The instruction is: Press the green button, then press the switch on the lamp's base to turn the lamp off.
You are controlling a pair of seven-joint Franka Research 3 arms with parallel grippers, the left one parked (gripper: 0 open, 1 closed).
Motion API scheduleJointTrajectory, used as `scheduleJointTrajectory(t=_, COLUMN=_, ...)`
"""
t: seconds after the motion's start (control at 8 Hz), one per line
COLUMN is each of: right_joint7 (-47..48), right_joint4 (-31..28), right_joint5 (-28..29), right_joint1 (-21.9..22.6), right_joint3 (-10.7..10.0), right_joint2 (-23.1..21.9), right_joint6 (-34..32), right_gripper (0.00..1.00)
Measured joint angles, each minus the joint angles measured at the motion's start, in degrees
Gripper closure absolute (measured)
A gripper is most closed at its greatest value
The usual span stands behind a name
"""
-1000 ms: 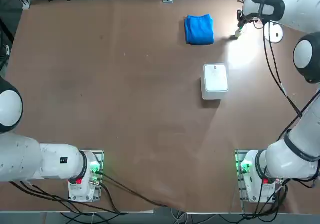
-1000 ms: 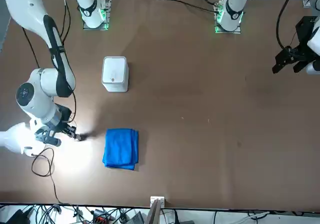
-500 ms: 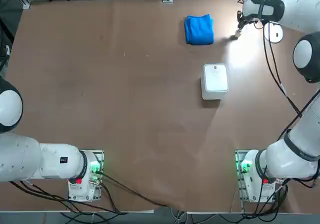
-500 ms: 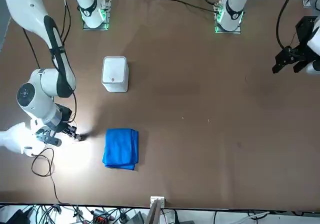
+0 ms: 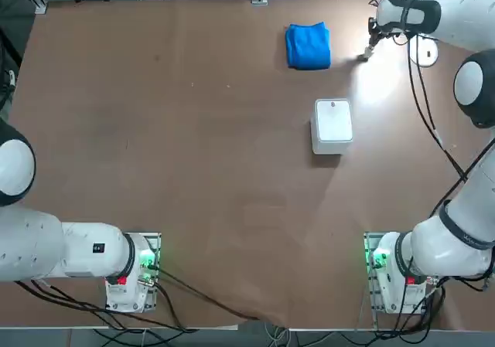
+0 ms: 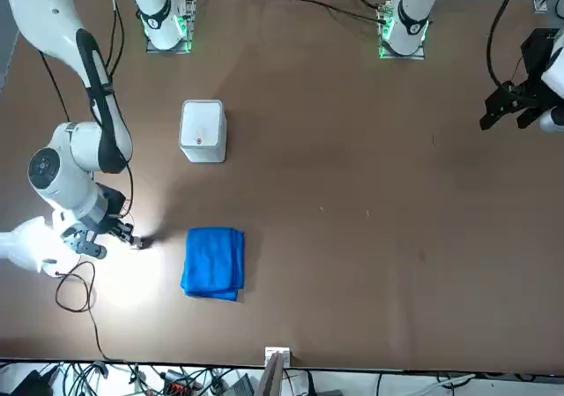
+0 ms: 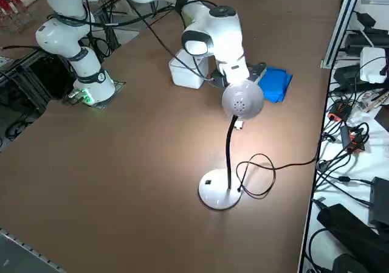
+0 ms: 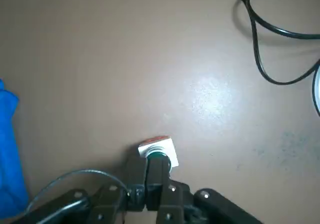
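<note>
Slim black-stemmed desk lamp with round white base was lit. Right gripper, fingers together, hovered over the tiny green button between lamp and blue cloth; off-centre push risked tipping its stub.

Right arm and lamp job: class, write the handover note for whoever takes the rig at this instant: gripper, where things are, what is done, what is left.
Right gripper: shut, holding nothing, its tips over the green button.
Green button: on the table's far side, between the blue cloth and the lamp's base.
Lamp: lit, a bright patch on the table near the button.
White box: apart from the work, nearer the robot.
Done: gripper brought over the button; whether the press has registered cannot be told.
Left: finish the press, then press the switch on the lamp's base to turn the lamp off.
</note>
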Motion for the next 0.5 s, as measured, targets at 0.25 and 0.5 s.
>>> scheduleJointTrajectory(t=0.25, right_joint7=0.0, right_joint4=-0.3, right_joint5=0.0, right_joint1=0.0, right_joint3=0.0, right_joint2=0.0, right_joint6=0.7, right_gripper=0.99)
scheduleJointTrajectory(t=0.5, right_joint7=0.1, right_joint4=-0.3, right_joint5=0.0, right_joint1=0.0, right_joint3=0.0, right_joint2=0.0, right_joint6=0.8, right_gripper=0.99)
